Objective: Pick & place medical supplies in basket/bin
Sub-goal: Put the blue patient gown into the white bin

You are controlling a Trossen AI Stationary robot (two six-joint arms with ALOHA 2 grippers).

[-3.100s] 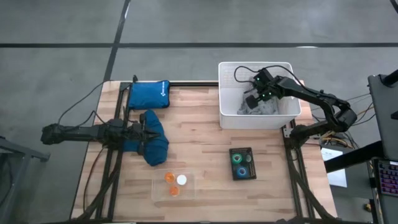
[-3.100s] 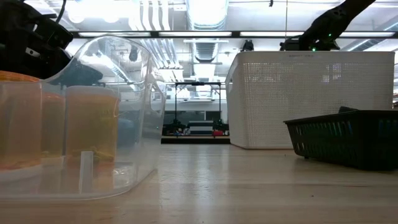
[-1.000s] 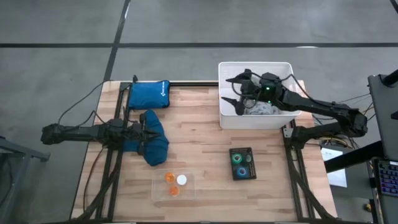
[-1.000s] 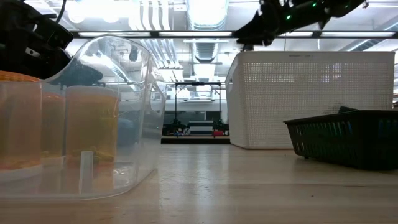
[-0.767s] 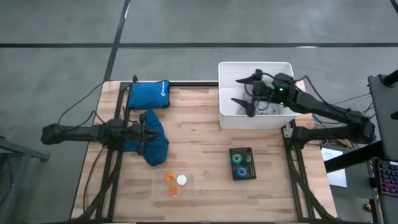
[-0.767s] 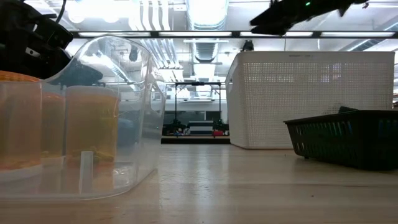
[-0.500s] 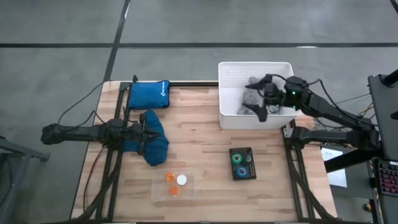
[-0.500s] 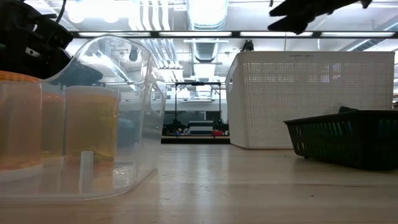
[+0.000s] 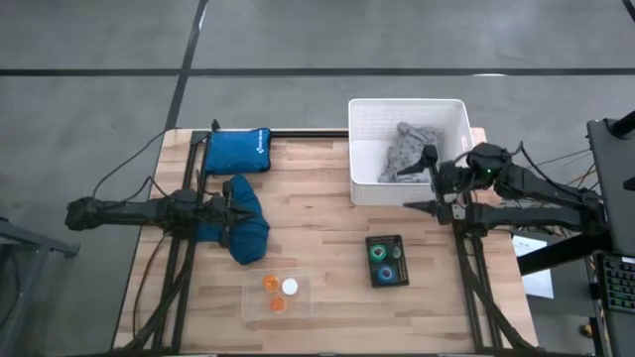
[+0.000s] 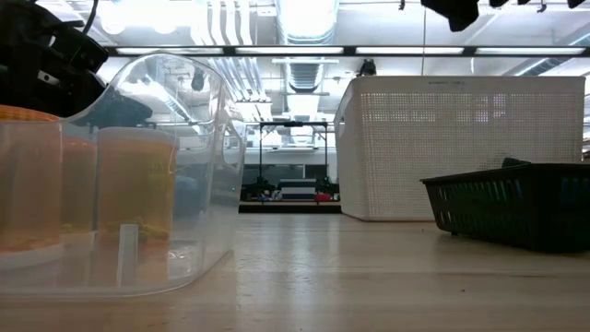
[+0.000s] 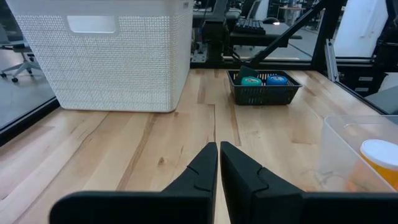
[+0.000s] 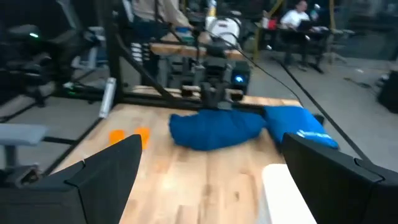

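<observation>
The white tub [image 9: 357,149] stands at the table's far right and holds the pale grey patterned cloth [image 9: 407,151]. My right gripper [image 9: 425,181] is open, level with the tub's near right corner and up high [image 10: 452,11]. The dark blue cloth [image 9: 248,230] lies bunched at the table's left. My left gripper [image 9: 230,212] lies over it, with its fingers shut [image 11: 217,168]. Orange and white caps [image 9: 278,288] sit in a clear tray. The green and blue tape rolls [image 9: 385,261] sit in a small black basket. My left gripper lies level over the dark blue cloth's [image 9: 243,198] far part, coming from the table's left. Its shut fingers have nothing between them in the left wrist view. Whether they touch the cloth, I cannot tell.
A bright blue zip pouch [image 9: 238,151] lies at the far left edge. The clear tray [image 10: 120,184] stands near the table's near edge, and the black basket [image 10: 516,207] is to its right. Bare wood lies between the tub and the dark blue cloth.
My right gripper has swung from above the tub's left part toward the table's right and near edges. It has turned as it went and has stayed open. It is now off the tub's near right corner. The grey cloth stays in the tub, now uncovered.
</observation>
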